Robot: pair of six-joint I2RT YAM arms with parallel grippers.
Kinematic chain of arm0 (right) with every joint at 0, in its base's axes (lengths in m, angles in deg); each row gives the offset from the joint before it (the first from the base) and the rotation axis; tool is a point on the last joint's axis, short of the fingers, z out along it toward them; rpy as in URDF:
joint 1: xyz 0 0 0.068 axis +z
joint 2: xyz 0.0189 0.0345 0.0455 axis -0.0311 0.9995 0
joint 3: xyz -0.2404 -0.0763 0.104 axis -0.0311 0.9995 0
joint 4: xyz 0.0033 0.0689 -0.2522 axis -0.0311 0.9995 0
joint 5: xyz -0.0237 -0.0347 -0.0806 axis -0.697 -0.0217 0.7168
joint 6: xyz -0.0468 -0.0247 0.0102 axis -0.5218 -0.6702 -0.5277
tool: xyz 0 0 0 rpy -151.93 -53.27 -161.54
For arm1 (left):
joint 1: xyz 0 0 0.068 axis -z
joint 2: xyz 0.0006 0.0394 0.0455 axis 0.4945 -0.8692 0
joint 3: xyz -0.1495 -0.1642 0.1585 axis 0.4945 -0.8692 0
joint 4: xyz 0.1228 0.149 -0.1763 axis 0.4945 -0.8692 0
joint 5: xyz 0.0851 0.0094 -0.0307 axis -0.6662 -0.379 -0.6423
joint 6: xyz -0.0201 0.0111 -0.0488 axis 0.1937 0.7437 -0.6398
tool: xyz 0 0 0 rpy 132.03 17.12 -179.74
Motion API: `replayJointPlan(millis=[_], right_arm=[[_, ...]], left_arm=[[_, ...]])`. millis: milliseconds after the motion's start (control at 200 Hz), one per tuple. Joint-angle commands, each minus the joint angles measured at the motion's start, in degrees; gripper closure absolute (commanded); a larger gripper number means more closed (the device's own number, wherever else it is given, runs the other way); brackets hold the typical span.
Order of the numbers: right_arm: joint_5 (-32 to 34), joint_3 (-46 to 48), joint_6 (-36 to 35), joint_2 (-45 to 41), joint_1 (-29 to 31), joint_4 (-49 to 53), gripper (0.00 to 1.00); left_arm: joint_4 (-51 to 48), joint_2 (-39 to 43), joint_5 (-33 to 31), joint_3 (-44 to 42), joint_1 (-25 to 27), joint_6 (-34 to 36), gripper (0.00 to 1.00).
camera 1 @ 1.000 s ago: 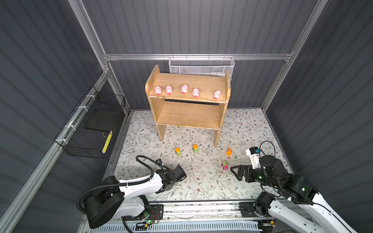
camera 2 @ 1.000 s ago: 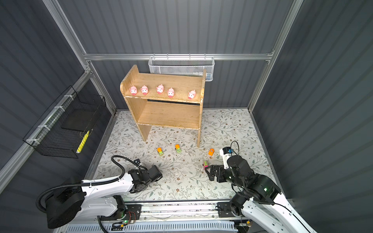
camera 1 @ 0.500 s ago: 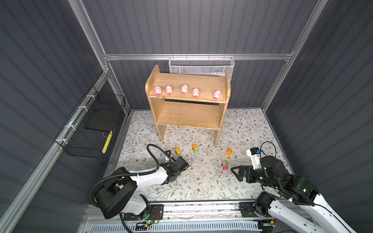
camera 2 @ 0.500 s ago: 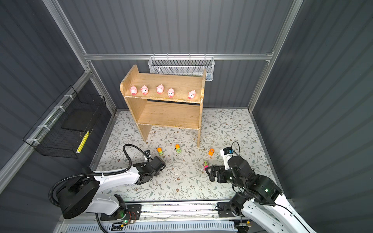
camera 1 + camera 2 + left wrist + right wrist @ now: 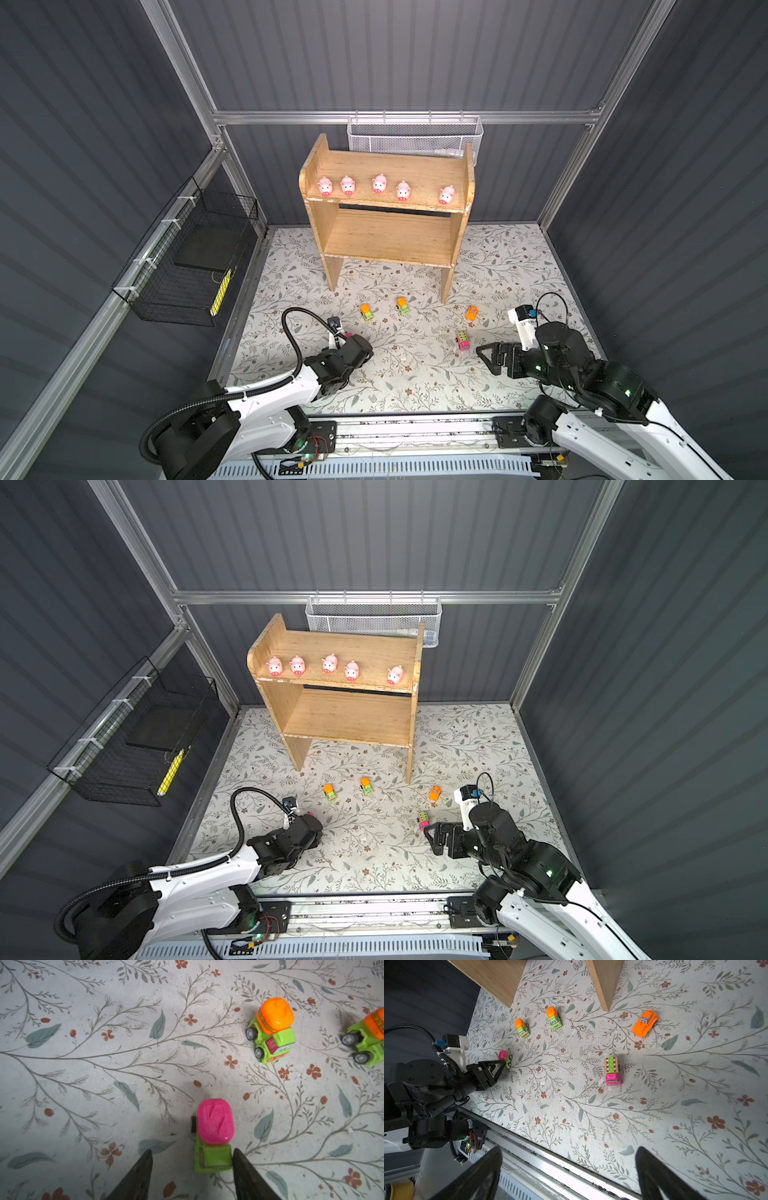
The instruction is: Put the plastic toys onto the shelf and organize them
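The wooden shelf (image 5: pixel 386 245) (image 5: pixel 349 717) stands at the back, with several pink pigs (image 5: pixel 379 183) in a row on its top tier. Several toy vehicles lie on the floral floor. In the left wrist view a pink-and-green mixer (image 5: pixel 214 1124) (image 5: pixel 504 1056) sits between the jaws of my left gripper (image 5: pixel 192 1150) (image 5: pixel 359 340). The gripper is open: the toy touches one finger and a gap shows on the other side. Two orange-and-green mixers (image 5: pixel 366 312) (image 5: pixel 402 306), an orange car (image 5: pixel 471 312) and a pink-and-green truck (image 5: pixel 462 340) lie loose. My right gripper (image 5: pixel 569 1148) (image 5: pixel 486 359) is open and empty near the truck.
A white mesh basket (image 5: pixel 415 141) hangs on the back wall behind the shelf. A black wire basket (image 5: pixel 187 266) with a yellow item hangs on the left wall. A metal rail (image 5: pixel 415 428) runs along the front edge. Dark walls enclose the floor.
The left arm has reached forward from near the front rail toward the vehicles and then drawn back a little. The right arm has barely moved.
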State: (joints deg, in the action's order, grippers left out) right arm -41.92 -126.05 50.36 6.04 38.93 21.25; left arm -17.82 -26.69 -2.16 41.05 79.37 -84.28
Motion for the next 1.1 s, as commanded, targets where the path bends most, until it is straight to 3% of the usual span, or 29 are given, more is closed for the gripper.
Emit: replayJointPlan(millis=[0,410,565,745,1096], right_arm=[[0.4,-1.2,0.7,-0.4,0.2,1.2,0.01],[1.0,-1.5,1.6,-1.7,0.2,3.0,0.01],[1.1,-1.7,1.4,-1.8,0.2,3.6,0.01],[1.3,-1.8,1.3,-2.4,0.2,4.0,0.01],[0.5,-1.8,1.0,-2.0,0.2,2.7,0.01]], left_arm=[[2.4,0.0,-3.1,-0.4,0.3,1.1,0.39],[9.1,-9.2,-7.0,0.9,3.8,-0.2,0.40],[9.6,-10.8,-8.7,1.6,4.8,-0.7,0.52],[5.8,-10.1,-9.6,3.4,5.3,-0.9,0.69],[-5.6,-4.9,-9.4,9.2,5.2,1.5,0.71]])
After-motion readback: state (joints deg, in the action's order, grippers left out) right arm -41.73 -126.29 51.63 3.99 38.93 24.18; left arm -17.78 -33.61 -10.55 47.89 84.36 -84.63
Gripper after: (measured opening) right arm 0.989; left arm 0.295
